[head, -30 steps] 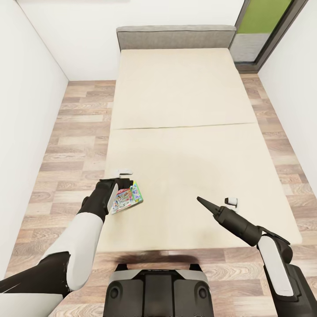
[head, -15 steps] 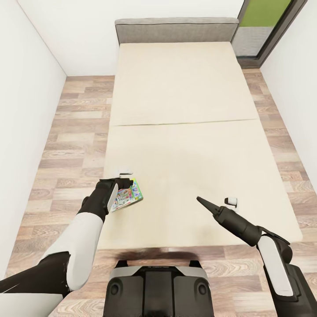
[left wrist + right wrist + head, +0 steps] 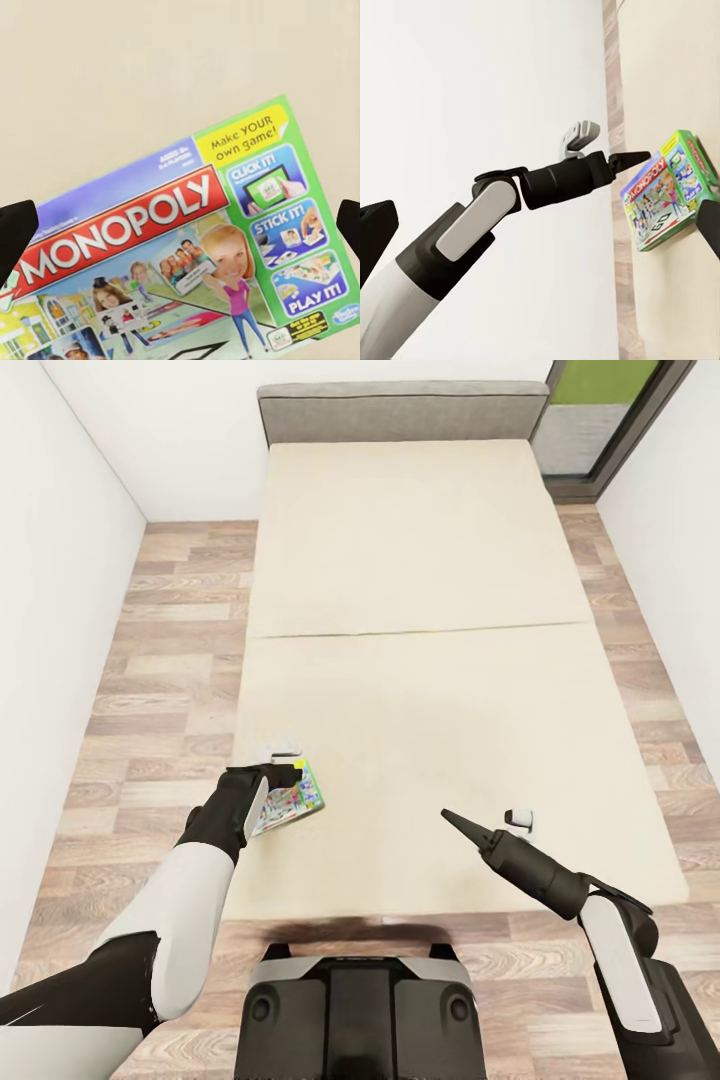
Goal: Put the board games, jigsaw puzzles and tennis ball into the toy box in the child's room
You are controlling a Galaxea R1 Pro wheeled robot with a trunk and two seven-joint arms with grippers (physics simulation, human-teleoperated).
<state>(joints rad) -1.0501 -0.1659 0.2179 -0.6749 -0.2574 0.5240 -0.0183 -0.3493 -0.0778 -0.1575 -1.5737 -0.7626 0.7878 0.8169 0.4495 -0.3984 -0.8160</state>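
The work looks to be at an early or middle stage, judged from this one moment. The robot stands at the foot of the bed (image 3: 420, 560) with one board game lying under its open left tool, and the mattress is otherwise bare, so nothing else seems left to collect here. The toy box, the worktop, the puzzles and the ball are out of the frames, so how many toys are already stowed cannot be told. What remains at the least is to pick up this game, carry it to the toy box and set it inside.

The game is the Monopoly box (image 3: 288, 805), at the lower left of the head view, on the near left corner of the bed. The left tool (image 3: 268, 790) is open above it, and it lies on the mattress as far as the right wrist view shows. It is a flat box with a green border, a red band bearing the white name, and small cartoon panels reading "Click it", "Stick it" and "Play it" (image 3: 180, 255). In the right wrist view the same box (image 3: 667, 191) sits at the tip of the dark left forearm.

The right tool (image 3: 480, 832) hovers over the lower right part of the bed, carrying nothing; its fingers look spread apart.
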